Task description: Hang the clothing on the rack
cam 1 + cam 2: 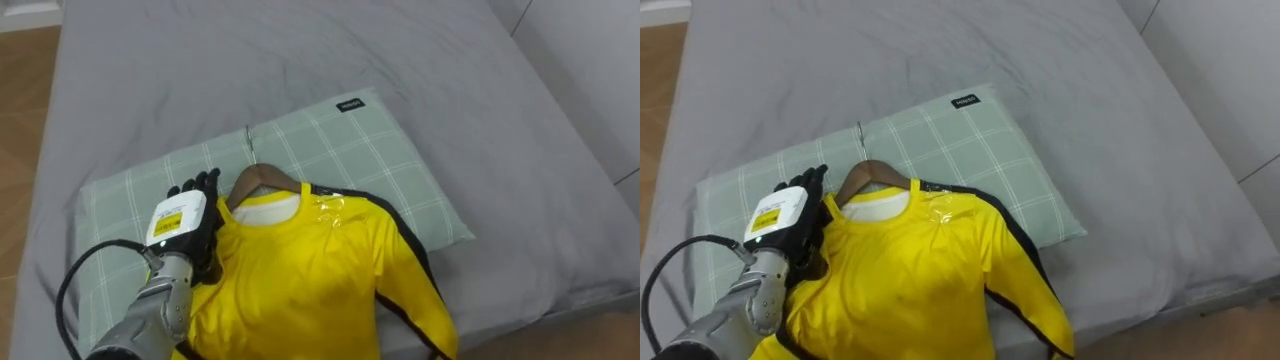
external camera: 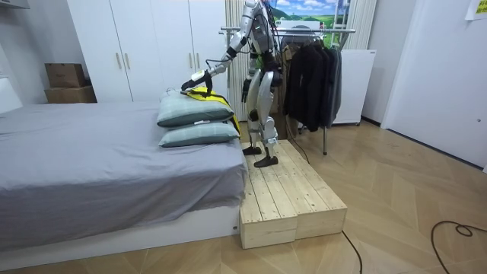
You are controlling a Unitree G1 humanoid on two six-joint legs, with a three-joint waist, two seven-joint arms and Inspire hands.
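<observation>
Since the yellow shirt (image 1: 300, 270) lies on its hanger (image 1: 262, 178), the left hand (image 1: 185, 225) sits at its shoulder — probably to lift; I cannot tell its grip.

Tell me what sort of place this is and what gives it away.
Most likely a bedroom: a grey bed with two stacked pillows, white wardrobes along the wall, and a clothes rack hung with dark garments.

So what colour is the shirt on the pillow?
Yellow, with black trim. The shirt shows best in the left eye view.
</observation>
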